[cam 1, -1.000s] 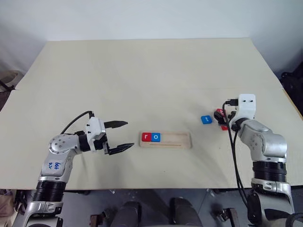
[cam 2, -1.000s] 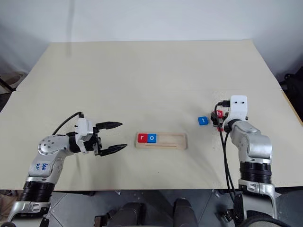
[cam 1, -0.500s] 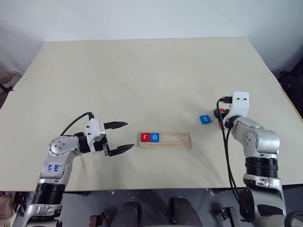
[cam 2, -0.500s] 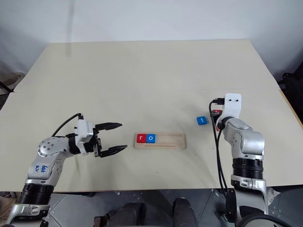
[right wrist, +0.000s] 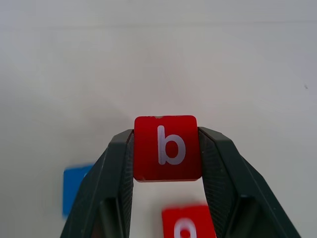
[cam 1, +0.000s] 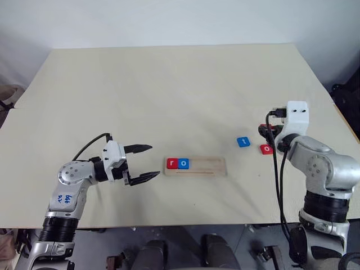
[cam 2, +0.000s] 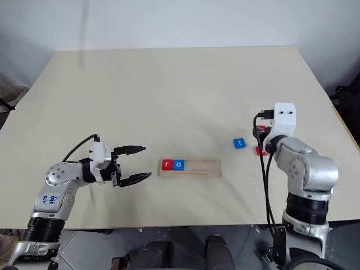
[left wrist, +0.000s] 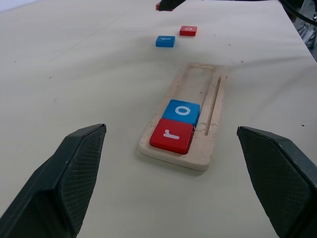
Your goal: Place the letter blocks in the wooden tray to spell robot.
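Left gripper: your left gripper [cam 1: 145, 163] is hovering just off the near left end of the tray, its two black fingers standing wide apart and gripping nothing.

Tray: the long, narrow pale-wood tray [cam 1: 211, 165] is lying near the table's front edge, between your two arms.

Placed so far: you are looking at two tiles seated at the tray's left end, a red rounded-square tile marked r [cam 1: 171, 163] and a blue one marked o [cam 1: 183, 163] touching it. The other three places are bare.

Loose tiles: a blue tile, which I judge to be the t [cam 1: 243, 142], is lying flat on the beige table [cam 1: 169, 90] to the right of the tray, and a red o tile [cam 1: 266, 149] is lying just beside it, nearer your right arm.

Right gripper: in the wrist view your right gripper [right wrist: 167, 148] is clamping a red tile marked b [right wrist: 167, 148] by its two side edges, holding it above the table over those two loose tiles.

Count: five tiles in all, three red and two blue; two are in the tray, one is in your grip, two are waiting on the table.

Progress: you are about two fifths done. The b belongs in the third place, beside the blue o; then the red o and the t are left.
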Robot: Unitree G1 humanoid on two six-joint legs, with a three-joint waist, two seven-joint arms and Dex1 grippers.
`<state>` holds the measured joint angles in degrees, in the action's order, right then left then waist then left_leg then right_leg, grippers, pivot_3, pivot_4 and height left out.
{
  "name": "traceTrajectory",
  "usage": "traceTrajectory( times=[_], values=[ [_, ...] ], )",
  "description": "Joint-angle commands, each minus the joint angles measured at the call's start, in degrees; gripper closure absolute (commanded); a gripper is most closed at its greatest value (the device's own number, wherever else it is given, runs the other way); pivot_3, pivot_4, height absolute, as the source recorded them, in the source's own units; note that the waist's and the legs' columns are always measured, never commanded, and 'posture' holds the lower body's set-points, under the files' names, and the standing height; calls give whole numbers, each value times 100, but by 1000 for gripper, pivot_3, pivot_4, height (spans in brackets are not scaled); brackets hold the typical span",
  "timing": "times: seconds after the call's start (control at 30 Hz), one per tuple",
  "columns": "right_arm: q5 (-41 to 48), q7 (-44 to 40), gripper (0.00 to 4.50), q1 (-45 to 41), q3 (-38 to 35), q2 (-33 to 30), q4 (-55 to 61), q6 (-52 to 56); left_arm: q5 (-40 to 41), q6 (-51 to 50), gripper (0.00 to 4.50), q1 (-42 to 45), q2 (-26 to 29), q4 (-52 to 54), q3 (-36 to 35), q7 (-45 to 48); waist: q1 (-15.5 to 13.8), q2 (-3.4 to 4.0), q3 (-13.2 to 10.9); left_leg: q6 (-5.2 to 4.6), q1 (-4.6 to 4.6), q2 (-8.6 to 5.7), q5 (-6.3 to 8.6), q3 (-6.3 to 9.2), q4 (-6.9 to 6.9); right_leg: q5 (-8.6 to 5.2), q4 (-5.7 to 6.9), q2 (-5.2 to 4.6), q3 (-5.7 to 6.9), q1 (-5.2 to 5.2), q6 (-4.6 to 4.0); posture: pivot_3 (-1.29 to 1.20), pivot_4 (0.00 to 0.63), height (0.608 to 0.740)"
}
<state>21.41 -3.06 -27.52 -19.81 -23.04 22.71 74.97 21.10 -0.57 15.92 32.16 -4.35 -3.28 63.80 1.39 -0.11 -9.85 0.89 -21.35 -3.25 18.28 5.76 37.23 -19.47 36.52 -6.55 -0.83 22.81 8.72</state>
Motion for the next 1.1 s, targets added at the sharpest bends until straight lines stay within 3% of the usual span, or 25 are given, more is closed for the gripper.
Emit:
traceTrajectory(
  times=[0.03, 0.3, 0.53, 0.67, 0.83, 1.1],
  values=[
    [123, 122, 2893, 492, -272, 392, 1188, 760, 91, 74, 0, 124, -26, -54, 30, 104, -5, 0, 0, 0, 0, 0, 0, 0, -2, 0, -1, 0, 0, 0, 0, 0, 150, 740],
    [-178, 343, 2893, 1653, -58, 1220, 2108, 967, 106, -16, 0, 345, -2, -180, 139, 355, 9, 1, 1, -1, 2, -3, -1, -1, -5, 0, 3, 1, -5, 4, 0, 0, 150, 740],
    [-343, 390, 2893, 1858, 216, 1609, 2001, 510, 129, -101, 0, 417, 82, -155, 104, 440, 21, -2, 2, 0, 5, -2, -1, -2, -4, 0, 3, 3, -5, 4, 0, 0, 150, 740],
    [-308, 219, 1705, 1915, 311, 1595, 2000, 374, 127, -110, 0, 390, 130, -135, 73, 458, 19, -3, 3, 1, 7, 0, -2, -1, -5, 0, 2, 4, -5, 4, 0, 0, 150, 740],
    [-128, -413, 26, 1928, 117, 921, 1983, 86, 119, -89, 0, 374, 138, -135, 45, 449, 10, -3, 2, 1, 6, -4, -2, -3, -2, 0, 0, 2, -7, 3, 0, 0, 150, 740],
    [804, -2799, 26, 2232, -634, -887, 1359, -1225, 108, -39, 0, 329, 140, -152, -33, 405, -4, -3, 2, -5, 5, -6, -1, -6, -6, 0, -9, 1, -4, -3, 0, 0, 150, 740]
  ],
)
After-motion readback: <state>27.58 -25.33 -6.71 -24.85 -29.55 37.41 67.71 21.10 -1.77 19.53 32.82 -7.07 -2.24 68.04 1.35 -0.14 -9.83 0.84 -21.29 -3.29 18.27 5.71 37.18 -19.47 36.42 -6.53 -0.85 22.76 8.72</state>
